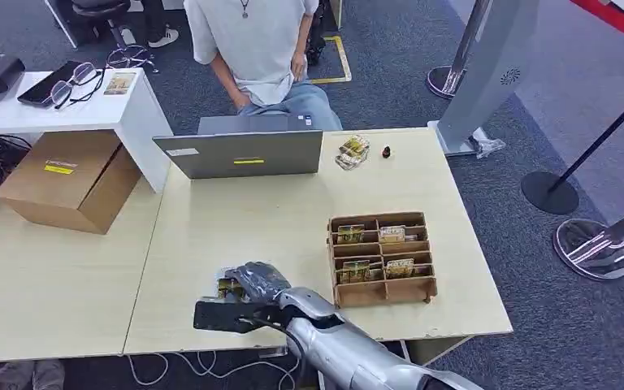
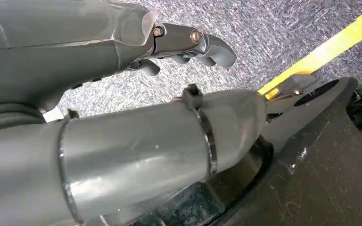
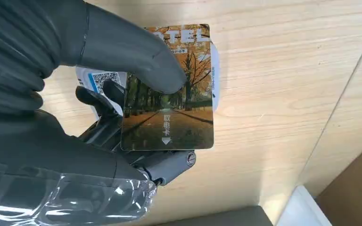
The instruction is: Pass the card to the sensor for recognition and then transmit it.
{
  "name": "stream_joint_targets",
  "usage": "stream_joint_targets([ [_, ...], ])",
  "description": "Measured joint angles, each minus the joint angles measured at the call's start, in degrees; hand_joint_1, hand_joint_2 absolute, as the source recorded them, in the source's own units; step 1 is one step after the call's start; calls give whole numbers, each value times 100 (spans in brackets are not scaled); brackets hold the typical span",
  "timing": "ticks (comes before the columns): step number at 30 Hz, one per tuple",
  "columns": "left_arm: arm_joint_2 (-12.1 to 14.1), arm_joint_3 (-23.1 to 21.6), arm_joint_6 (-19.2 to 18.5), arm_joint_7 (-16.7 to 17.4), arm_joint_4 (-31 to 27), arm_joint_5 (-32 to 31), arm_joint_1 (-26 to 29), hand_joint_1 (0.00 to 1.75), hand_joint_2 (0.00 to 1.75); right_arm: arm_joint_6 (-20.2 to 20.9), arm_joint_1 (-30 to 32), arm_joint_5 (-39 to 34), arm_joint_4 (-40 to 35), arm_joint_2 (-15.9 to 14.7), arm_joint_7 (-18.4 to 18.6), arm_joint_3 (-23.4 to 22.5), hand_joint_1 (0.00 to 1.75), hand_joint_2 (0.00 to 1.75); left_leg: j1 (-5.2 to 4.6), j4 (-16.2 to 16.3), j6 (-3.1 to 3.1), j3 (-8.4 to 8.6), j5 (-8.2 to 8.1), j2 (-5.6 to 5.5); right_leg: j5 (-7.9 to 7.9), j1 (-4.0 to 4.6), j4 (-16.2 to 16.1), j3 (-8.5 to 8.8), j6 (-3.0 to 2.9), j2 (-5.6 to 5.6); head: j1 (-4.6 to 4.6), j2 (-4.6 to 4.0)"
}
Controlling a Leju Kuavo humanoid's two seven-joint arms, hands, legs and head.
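My right hand point(image 1: 253, 283) is low over the near part of the wooden table point(image 1: 236, 219) and pinches a hotel card point(image 3: 179, 125) between thumb and fingers. The card shows an autumn tree-lined road and an arrow. It lies flat just above a white sensor pad point(image 3: 101, 80) with a QR label, covering most of it. In the head view the card point(image 1: 229, 287) peeks out beside the fingers. My left hand point(image 2: 188, 42) hangs over the grey carpet with nothing in it, its fingers loosely bent.
A brown card box point(image 1: 382, 258) with several cards in compartments stands right of my hand. A grey laptop point(image 1: 240, 150) and a seated person point(image 1: 252, 49) are at the far edge. A cardboard box point(image 1: 69, 179) sits far left. A small pile of loose cards lies near the laptop.
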Motion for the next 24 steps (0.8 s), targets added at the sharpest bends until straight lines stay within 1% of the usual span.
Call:
stream_joint_targets([
  [3,-2,0,2,4,0,-2,0,0,0,-35,-53,0,94,59,68,0,175,175,0,0,0,0,0,0,0,0,0,0,0,0,-2,0],
  [7,-15,0,2,26,0,-4,0,0,0,19,-101,-72,168,94,59,0,175,175,0,0,0,0,0,0,0,0,0,0,0,0,-2,0],
  [13,-33,0,0,90,0,-61,-8,0,0,417,-159,-315,177,138,-59,0,175,175,0,0,0,0,0,0,0,0,0,0,0,0,0,0],
  [17,-50,0,0,96,0,-92,-13,0,0,582,-182,-413,126,157,-138,-2,175,175,0,0,0,1,0,0,0,0,0,0,0,0,-2,0],
  [19,-63,0,0,109,0,-107,-15,0,0,590,-195,-415,61,168,-136,0,175,175,0,0,0,1,0,0,0,0,0,0,0,0,-2,0],
  [21,-77,0,2,149,0,-120,-21,0,0,531,-216,-358,6,170,-46,-2,175,175,0,0,0,1,0,0,0,0,0,0,0,0,0,0],
  [24,-94,0,15,170,0,-120,-22,0,0,225,-235,-153,-15,173,190,0,175,175,0,0,0,1,0,0,1,0,0,0,-1,0,-2,0],
])
